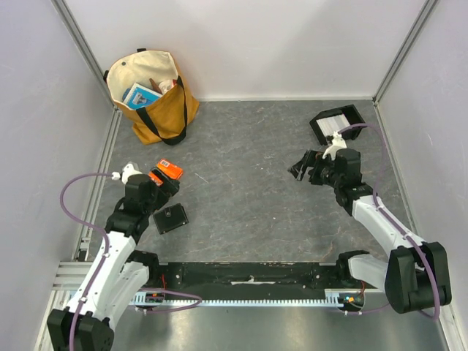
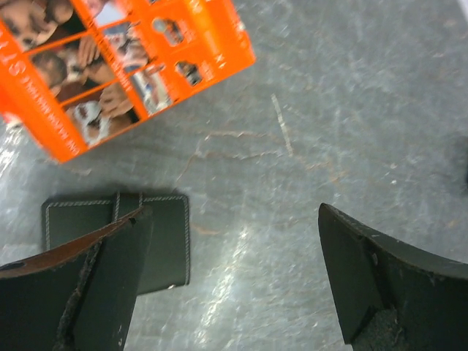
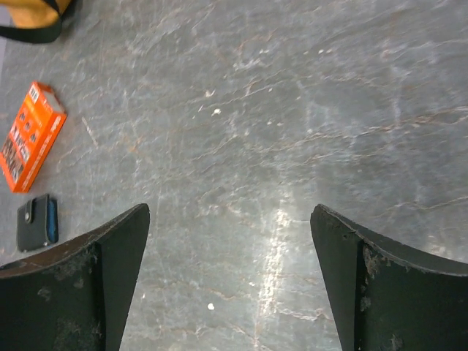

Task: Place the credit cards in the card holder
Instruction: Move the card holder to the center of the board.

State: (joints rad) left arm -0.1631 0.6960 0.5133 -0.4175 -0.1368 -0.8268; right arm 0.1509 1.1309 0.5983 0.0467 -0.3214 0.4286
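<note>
**Cards behind the right gripper; holder beside the left**

The credit cards (image 1: 337, 119) are seen as a whitish stack in a black tray (image 1: 319, 131) at the far right of the desk (image 1: 248, 183); single cards cannot be told apart, nor can their long axis be read. The tray is set just beyond the right wrist, at the back of the right gripper (image 1: 300, 167), whose fingers are pointed toward the middle of the desk; no card is shown in the right wrist view. The right arm is judged much the nearer; a turn away from the centre is judged necessary before any reach. The card holder (image 1: 170, 218) lies flat at the near left, just beside the left gripper (image 1: 162, 186), with an orange packet (image 1: 170, 170) on the far side. Both grippers are held wide and nothing is gripped.
</note>
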